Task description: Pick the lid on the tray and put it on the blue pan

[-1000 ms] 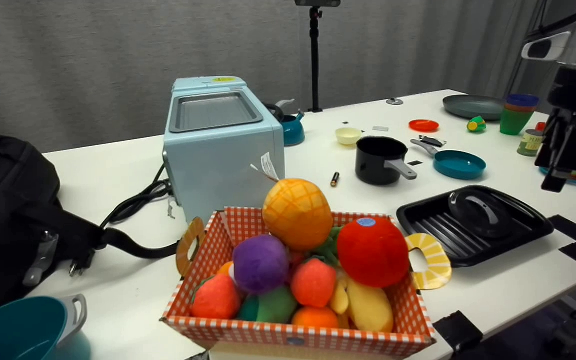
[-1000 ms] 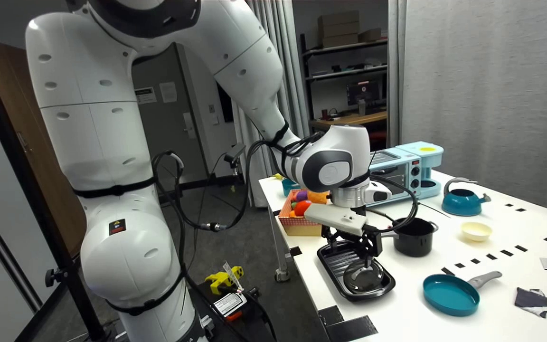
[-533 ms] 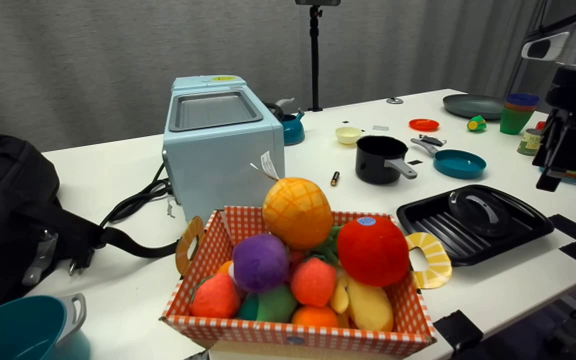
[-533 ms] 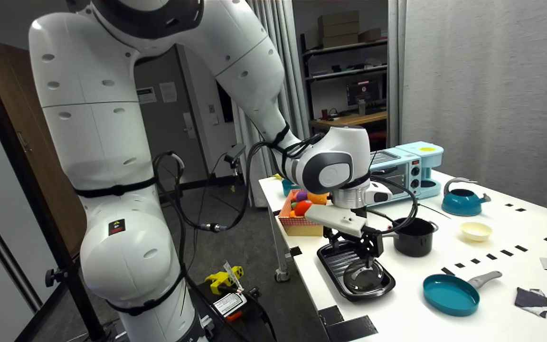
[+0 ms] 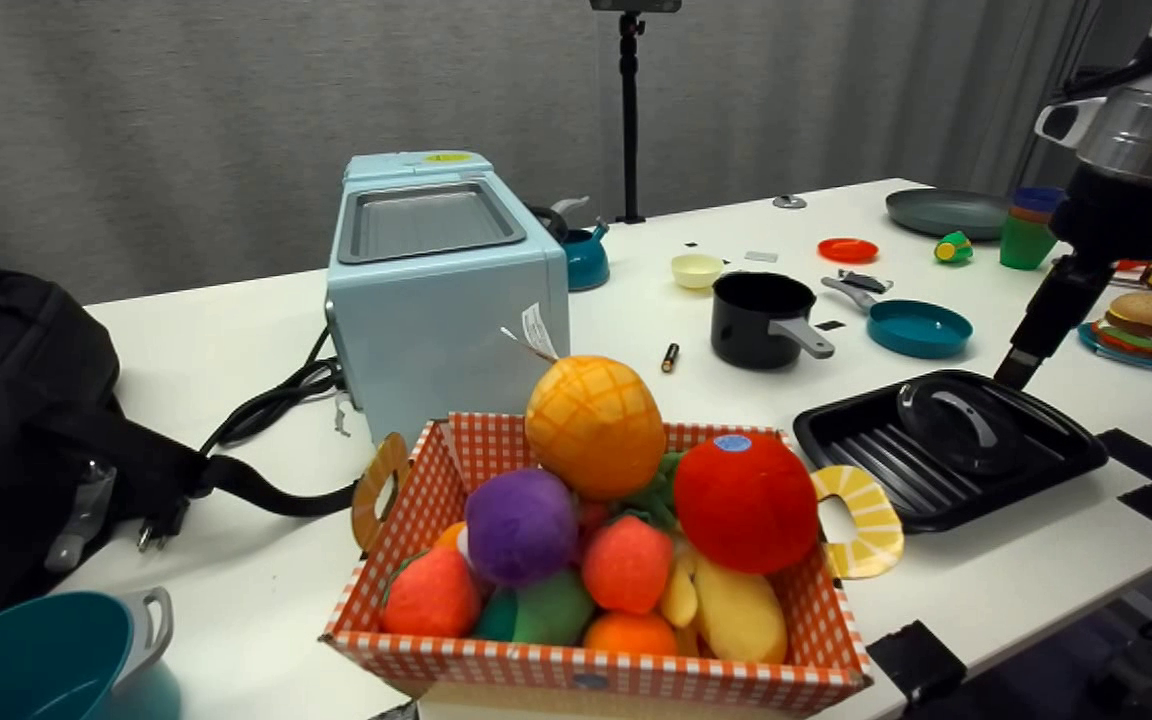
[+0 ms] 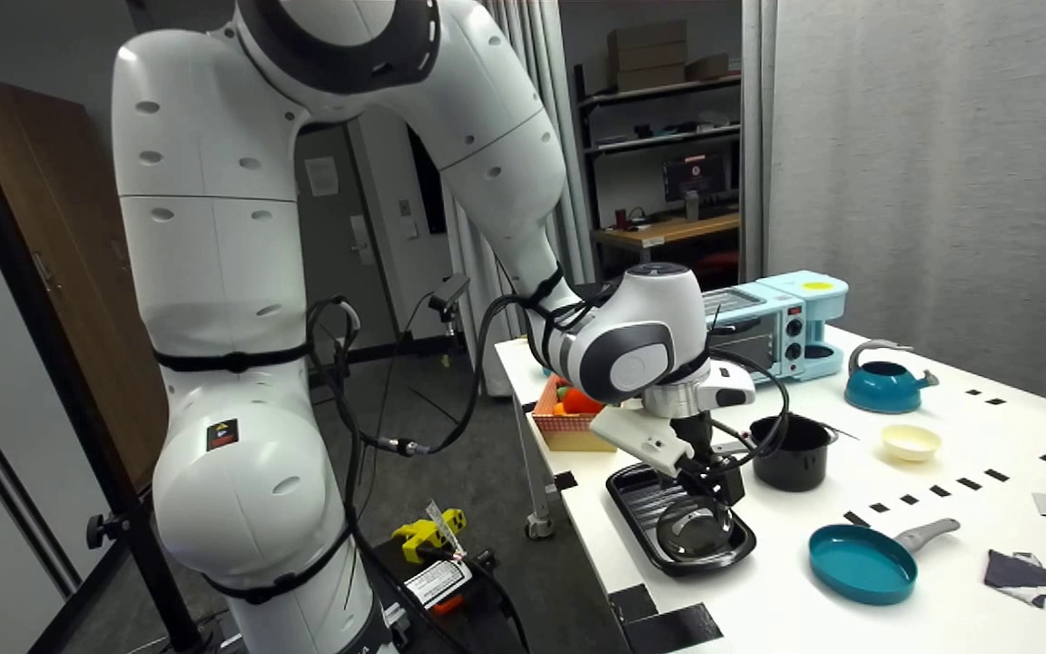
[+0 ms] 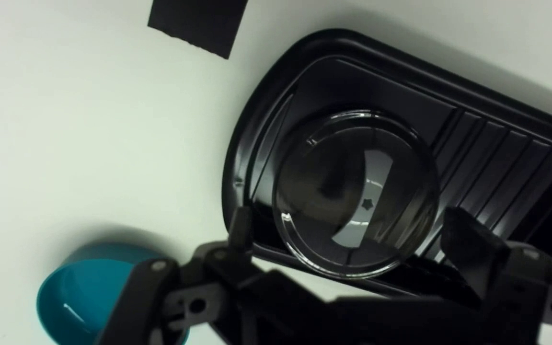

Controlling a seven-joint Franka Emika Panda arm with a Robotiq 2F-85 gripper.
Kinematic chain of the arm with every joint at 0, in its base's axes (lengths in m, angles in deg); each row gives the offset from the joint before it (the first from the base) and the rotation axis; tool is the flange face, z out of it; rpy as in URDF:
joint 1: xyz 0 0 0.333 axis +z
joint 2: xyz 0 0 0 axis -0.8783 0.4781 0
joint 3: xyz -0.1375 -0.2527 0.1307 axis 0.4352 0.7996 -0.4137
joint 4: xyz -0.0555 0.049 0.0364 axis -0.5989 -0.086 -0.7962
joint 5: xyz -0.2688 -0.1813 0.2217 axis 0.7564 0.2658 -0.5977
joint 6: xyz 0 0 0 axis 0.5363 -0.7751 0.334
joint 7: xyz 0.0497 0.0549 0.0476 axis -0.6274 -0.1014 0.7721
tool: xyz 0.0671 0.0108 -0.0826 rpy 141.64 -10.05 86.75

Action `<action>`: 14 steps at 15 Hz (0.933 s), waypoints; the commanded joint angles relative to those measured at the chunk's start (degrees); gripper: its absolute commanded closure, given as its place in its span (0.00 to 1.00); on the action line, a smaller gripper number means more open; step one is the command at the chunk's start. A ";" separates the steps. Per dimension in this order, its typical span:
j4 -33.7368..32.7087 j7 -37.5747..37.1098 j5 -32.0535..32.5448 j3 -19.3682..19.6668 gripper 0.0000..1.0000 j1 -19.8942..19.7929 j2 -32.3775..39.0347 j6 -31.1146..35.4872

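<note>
The lid [image 5: 961, 425] is round, dark and glassy with a grey handle strip. It lies flat at one end of the black ridged tray [image 5: 856, 450], and both also show in an exterior view, the lid [image 6: 688, 531] and the tray [image 6: 646, 498]. In the wrist view my gripper [image 7: 347, 218] is open and empty, fingertips wide apart on either side of the lid [image 7: 328, 191] and above it. In an exterior view the tilted gripper [image 5: 1016, 368] shows at the tray's far edge. The shallow blue pan [image 5: 919, 328] sits beside the tray, also in view here [image 6: 861, 563].
A black pot [image 5: 761, 320] with a handle stands near the tray. A checked fruit basket [image 5: 596, 660] adjoins the tray's other end. A toy burger [image 5: 1141, 325] is behind the gripper. A pale blue oven [image 5: 451, 340], a kettle [image 6: 886, 386] and a cream bowl [image 6: 910, 442] stand farther off.
My gripper has tilted, and its fingertips have swung toward the tray's far edge. The arm has shifted with it. The lid, tray and blue pan have not moved.
</note>
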 commanded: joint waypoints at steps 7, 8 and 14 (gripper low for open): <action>-2.03 -12.64 -0.69 -2.30 0.00 0.40 9.54 12.90; -2.26 -13.51 -0.71 -2.11 0.00 0.67 10.36 14.15; -3.25 -17.27 -1.40 -1.31 0.00 2.10 14.32 18.05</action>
